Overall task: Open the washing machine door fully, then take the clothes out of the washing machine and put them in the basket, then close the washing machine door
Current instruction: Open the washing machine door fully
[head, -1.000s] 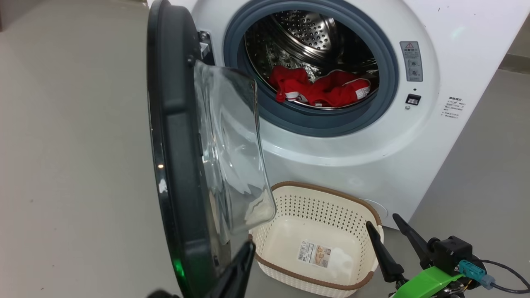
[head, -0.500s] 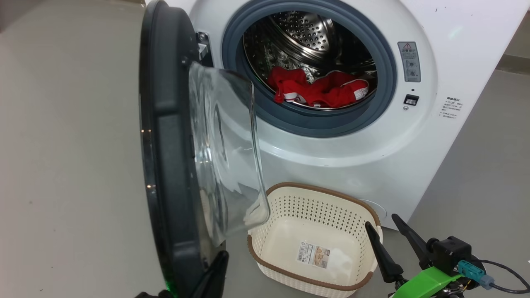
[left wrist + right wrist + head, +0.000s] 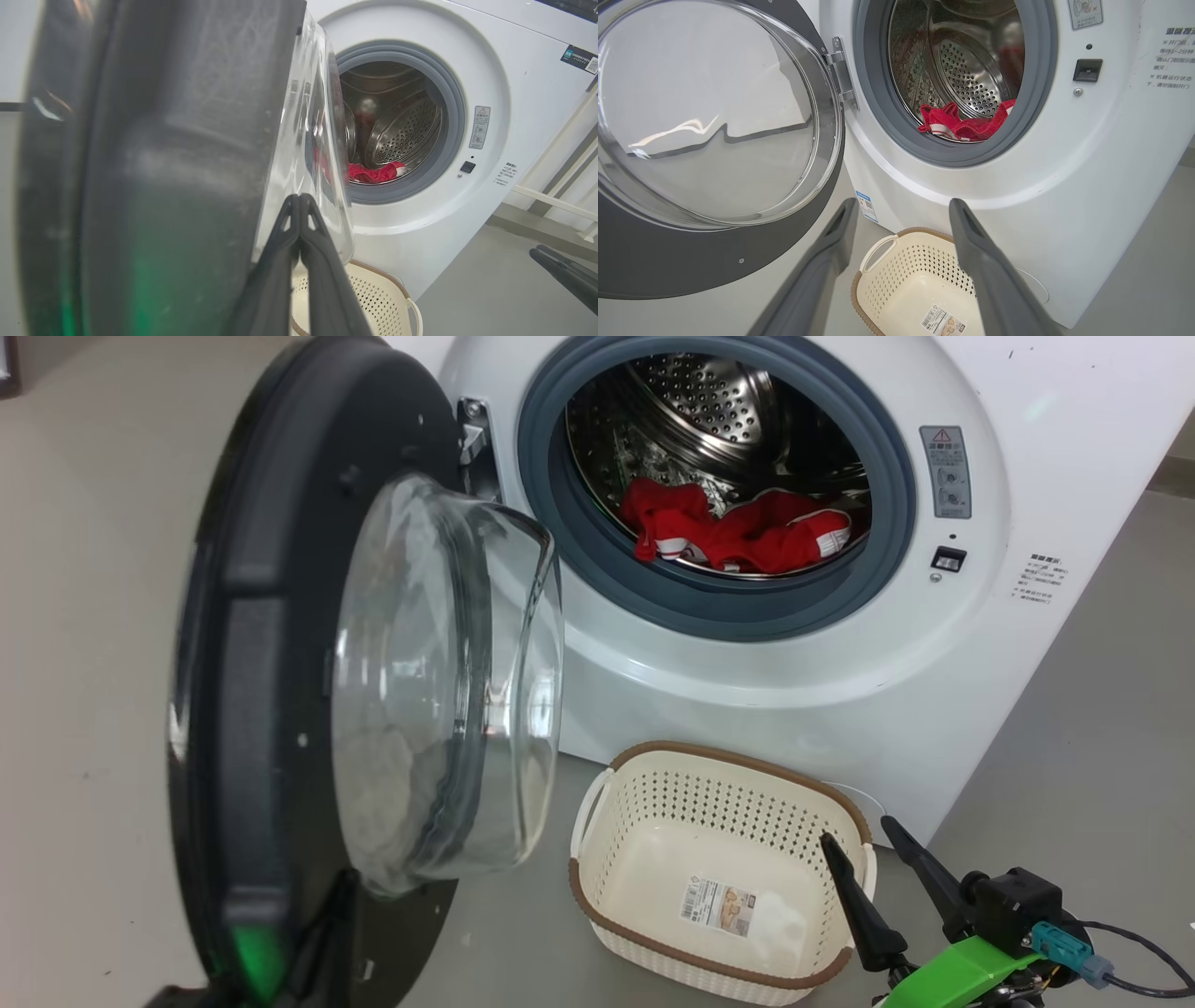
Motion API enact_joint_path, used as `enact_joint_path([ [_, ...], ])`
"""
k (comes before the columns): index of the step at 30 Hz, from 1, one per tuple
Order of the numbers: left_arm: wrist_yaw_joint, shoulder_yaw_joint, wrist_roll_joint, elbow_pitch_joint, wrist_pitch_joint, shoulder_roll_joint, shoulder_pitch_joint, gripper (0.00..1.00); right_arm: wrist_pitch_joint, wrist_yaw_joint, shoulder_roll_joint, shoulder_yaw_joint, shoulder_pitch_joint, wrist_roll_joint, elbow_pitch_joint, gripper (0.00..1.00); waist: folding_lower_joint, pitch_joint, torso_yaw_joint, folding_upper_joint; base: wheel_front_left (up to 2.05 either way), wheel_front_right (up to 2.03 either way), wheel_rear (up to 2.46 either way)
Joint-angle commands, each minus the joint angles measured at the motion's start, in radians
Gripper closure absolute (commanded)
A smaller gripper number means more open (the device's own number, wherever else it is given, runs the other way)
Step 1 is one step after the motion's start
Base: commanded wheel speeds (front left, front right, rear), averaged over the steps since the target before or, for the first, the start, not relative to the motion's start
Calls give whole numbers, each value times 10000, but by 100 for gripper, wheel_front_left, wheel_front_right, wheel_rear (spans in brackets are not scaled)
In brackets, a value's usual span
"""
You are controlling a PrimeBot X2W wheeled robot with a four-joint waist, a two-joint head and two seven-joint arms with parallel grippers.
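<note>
While open, one door point(image 3: 252, 644); one basket point(image 3: 709, 800)

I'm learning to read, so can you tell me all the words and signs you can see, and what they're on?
Chinese notice on the washing machine front: heading looks like "温馨提示", one line has "1~2"; rest blurred.
Warning label beside the drum opening: red triangle sign; words too small.
Blue sticker low on the machine: too small.
Sticker on the basket floor: barcode; print too small.
</note>
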Motion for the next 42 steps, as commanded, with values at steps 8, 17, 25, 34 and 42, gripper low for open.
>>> enact_joint_path([
  [8,394,1436,-380,104,-328,617,-864,100,-93,48,-36,196,-322,-153,-255,0,0,160,-65,0,0,0,0],
  [17,720,2644,-579,1229,-631,1254,-1636,100,-93,48,-44,186,-468,-183,-261,0,0,407,-249,0,0,0,0],
  [25,669,3608,-691,2430,-890,1909,-2389,100,-93,48,-34,187,-642,-247,-263,0,0,717,-460,0,0,0,0],
  [34,284,4494,-639,4128,-994,2518,-3475,100,-93,48,-36,113,-926,-357,-255,0,0,1208,-700,0,0,0,0],
  [42,-395,5565,-133,5438,-1000,2807,-4486,100,-93,48,-36,124,-1148,-456,-280,0,0,1673,-930,0,0,0,0],
])
